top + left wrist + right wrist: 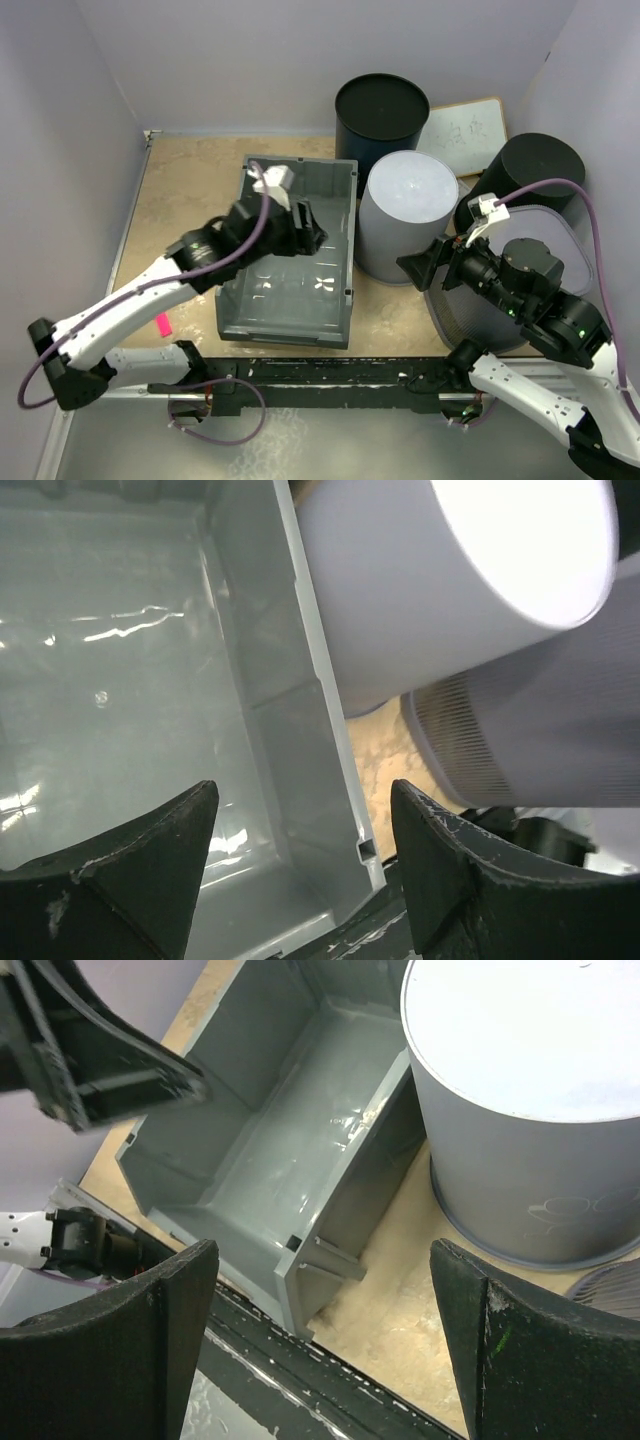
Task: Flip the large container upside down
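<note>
The large container point(290, 300), a big dark grey rectangular plastic crate, sits open side up on the beige speckled table point(190, 190), just toward 9 o'clock from the centre of the top view. Its long sides run from 12 to 6 o'clock and its glossy floor is bare.

The left gripper point(310, 235) hangs over the crate's interior close to the 3 o'clock wall with its jaws apart. In the left wrist view that wall's rim runs up through the gap between the two dark fingers, and no contact shows.

At 3 o'clock from the crate, just beside it, stands a round light grey plastic bin point(410, 215) with a flat closed face upward. The right gripper point(420, 268) hovers at the bin's 6 o'clock side, jaws wide apart and holding nothing. The right wrist view looks between its fingers onto the strip of table between crate and bin.

A grey mesh basket point(460, 315) lies at 4 o'clock from the bin, largely under the right arm. A dark round cylinder point(380, 110) stands at 12 o'clock from the bin, and a second point(540, 165) at 2 o'clock, with a small whiteboard point(465, 125) between them against the back wall. A small pink object point(162, 323) lies on the table at 8 o'clock from the crate
</note>
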Available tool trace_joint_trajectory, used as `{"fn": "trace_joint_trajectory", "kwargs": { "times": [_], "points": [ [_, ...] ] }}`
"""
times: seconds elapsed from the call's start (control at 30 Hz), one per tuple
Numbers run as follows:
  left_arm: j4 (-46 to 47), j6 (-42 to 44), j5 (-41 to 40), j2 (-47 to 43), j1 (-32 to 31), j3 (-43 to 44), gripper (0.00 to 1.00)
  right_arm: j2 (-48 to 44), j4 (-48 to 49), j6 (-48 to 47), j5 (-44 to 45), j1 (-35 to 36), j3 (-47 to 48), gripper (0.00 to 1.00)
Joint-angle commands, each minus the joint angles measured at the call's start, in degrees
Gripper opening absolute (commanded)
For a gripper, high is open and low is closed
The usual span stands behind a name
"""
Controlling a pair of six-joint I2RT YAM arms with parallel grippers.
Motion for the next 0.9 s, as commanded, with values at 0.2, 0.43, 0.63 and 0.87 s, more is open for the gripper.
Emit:
{"fn": "trace_joint_trajectory", "kwargs": {
  "times": [0.2, 0.43, 0.63, 0.87],
  "points": [
    [5.3, -3.2, -18.7, 13.5, -15.1, 2.3, 0.66, -0.5, 0.5, 1.1, 1.0, 0.1, 1.6, 0.88],
    [8.3, -4.5, -21.2, 21.0, -17.7, 2.9, 0.58, -0.5, 0.6, 1.4, 0.9, 0.0, 1.1, 0.88],
    [8.3, -3.5, -23.0, 27.5, -17.7, 4.3, 0.35, -0.5, 0.6, 1.3, 0.7, 0.0, 1.0, 0.88],
    [6.1, -3.6, -22.5, 27.7, -17.5, 7.1, 0.00, -1.3, -0.8, 1.0, 1.9, 0.1, 2.0, 0.88]
  ]
}}
